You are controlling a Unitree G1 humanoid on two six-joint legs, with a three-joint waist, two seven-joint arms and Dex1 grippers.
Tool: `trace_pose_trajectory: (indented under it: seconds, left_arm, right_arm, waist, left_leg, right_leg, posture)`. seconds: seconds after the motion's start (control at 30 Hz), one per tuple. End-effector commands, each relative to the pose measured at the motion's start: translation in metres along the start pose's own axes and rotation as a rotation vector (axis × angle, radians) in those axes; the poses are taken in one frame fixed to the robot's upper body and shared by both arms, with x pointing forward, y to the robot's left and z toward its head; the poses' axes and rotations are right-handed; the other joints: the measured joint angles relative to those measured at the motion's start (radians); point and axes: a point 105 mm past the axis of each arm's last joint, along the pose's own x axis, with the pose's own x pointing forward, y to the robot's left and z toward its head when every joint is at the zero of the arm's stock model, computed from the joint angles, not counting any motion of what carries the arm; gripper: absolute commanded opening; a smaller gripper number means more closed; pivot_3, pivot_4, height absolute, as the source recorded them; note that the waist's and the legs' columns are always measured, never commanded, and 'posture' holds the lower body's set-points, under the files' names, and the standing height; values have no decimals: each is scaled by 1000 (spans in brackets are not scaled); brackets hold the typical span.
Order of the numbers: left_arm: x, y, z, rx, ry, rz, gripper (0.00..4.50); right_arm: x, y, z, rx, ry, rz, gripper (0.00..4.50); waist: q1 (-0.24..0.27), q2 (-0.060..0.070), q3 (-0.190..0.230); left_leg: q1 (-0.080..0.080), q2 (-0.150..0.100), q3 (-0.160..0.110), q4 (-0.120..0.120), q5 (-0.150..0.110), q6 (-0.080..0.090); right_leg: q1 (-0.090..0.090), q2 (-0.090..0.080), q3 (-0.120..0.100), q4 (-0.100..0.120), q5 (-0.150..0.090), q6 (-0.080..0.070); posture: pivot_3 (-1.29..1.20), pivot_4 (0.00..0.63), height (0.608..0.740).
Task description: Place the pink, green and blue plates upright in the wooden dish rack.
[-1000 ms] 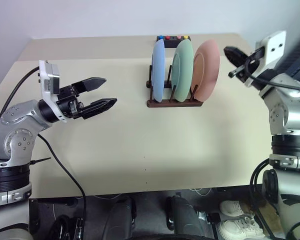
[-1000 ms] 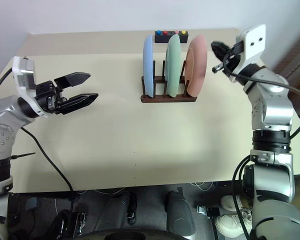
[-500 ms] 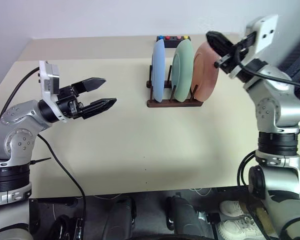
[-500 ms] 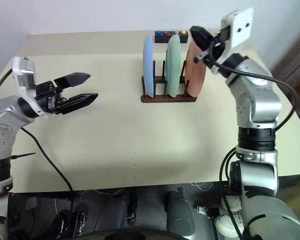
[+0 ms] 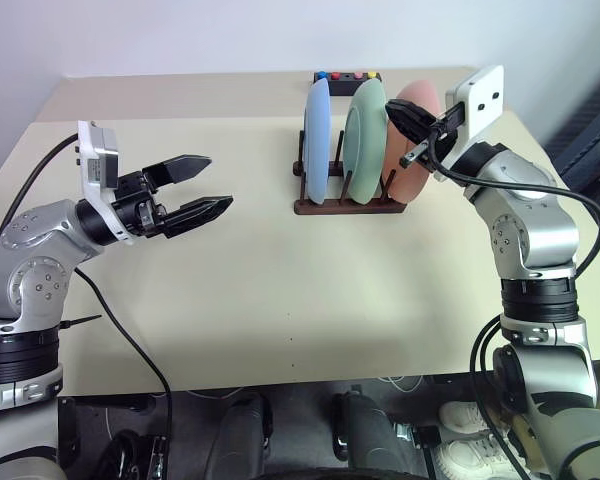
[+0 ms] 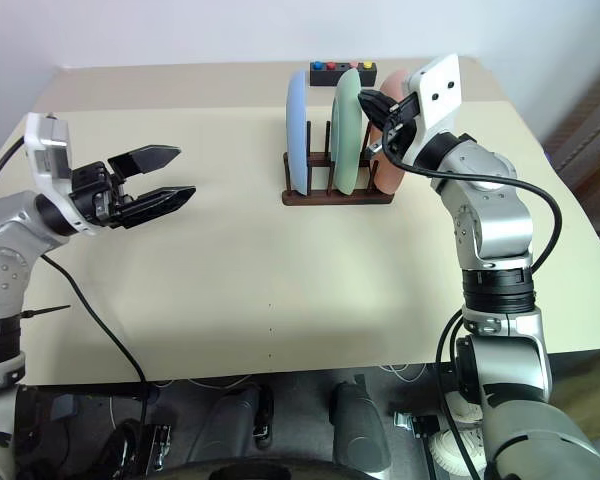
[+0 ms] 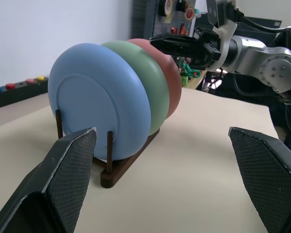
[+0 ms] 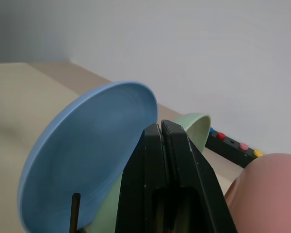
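All three plates are standing upright in the wooden dish rack (image 5: 348, 205), which is sitting toward the far edge of the tabletop (image 5: 280, 290), a little right of its middle. The blue plate (image 5: 316, 141) is occupying the left end of the rack, the green plate (image 5: 364, 140) is standing in the middle, and the pink plate (image 5: 413, 160) is taking the right end, leaning a little toward the right edge of the tabletop. Thin dark pegs are showing between the plates. Just behind the rack, against the far edge, a small black box with coloured buttons (image 5: 346, 76) is lying flat. The right gripper (image 5: 403, 120) is hanging in the air at the top of the pink plate, its two black fingers pressed tightly together and holding nothing; whether the tips are touching the plate's rim I cannot tell. In the right wrist view those closed fingers (image 8: 157, 165) are pointing across the tops of the plates, with the blue plate farthest along. The left gripper (image 5: 202, 186) is hovering above the left half of the tabletop, well apart from the rack, its fingers spread wide and empty, pointing toward the plates. A black cable (image 5: 130, 340) is trailing from the left arm across the near left part of the tabletop and dropping over the near edge.
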Motion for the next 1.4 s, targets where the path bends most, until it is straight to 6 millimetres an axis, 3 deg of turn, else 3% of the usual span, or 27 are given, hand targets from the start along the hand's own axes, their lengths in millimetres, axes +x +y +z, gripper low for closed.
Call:
trace_pose_trajectory:
  seconds: [0.03,0.6,0.83,0.9,1.0,1.1,1.17,1.23,1.4]
  left_arm:
    - [-3,-3,13,51,-21,-4,4500]
    - [-3,-4,14,54,-17,-9,4500]
    - [-4,-4,14,51,-15,-8,4500]
    - [-4,-4,14,53,-14,-6,4500]
    - [-6,-2,15,54,-10,-1,4500]
    - [-8,0,14,54,-8,3,4500]
    - [-8,1,14,56,-8,4,4500]
    - [-7,3,14,59,-8,4,4500]
    - [-7,8,15,69,-2,4,4500]
  right_arm:
    - [-3,-2,5,-46,-21,-8,17]
    - [-4,6,-7,-69,13,12,17]
    - [-6,0,21,7,-100,2,17]
    - [-11,-8,36,128,-164,13,17]
    - [-33,-15,70,313,-303,120,837]
    - [-58,-14,91,341,-358,218,2309]
    - [-68,-12,95,346,-350,259,3393]
    - [-80,3,89,352,-287,362,4425]
    - [-96,23,63,341,-157,477,4470]
  waist:
    - [0,0,0]
    - [0,0,0]
    - [1,0,0]
    - [1,0,0]
    - [4,0,0]
    - [7,0,0]
    - [4,0,0]
    - [4,0,0]
    - [1,0,0]
  left_leg:
    - [0,0,0,0,0,0]
    - [0,0,0,0,0,0]
    - [0,0,0,0,0,0]
    - [0,0,0,0,0,0]
    - [0,0,0,0,0,0]
    - [0,1,-1,0,0,0]
    - [0,0,-1,0,-1,1]
    - [1,1,-1,0,-1,1]
    - [2,1,0,1,-1,1]
  right_leg:
    - [0,0,0,0,0,0]
    - [0,0,0,0,0,0]
    - [0,0,0,0,0,0]
    - [0,0,0,0,0,0]
    - [0,0,0,0,0,0]
    - [1,-1,-1,-1,0,0]
    - [2,-1,-1,-1,0,0]
    - [3,0,-1,-1,0,0]
    - [2,0,0,-1,0,0]
  posture:
    - [0,150,740]
    - [0,150,740]
    - [0,150,740]
    - [0,150,740]
    - [0,150,740]
    - [0,150,740]
    - [0,150,740]
    - [0,150,740]
    - [0,150,740]
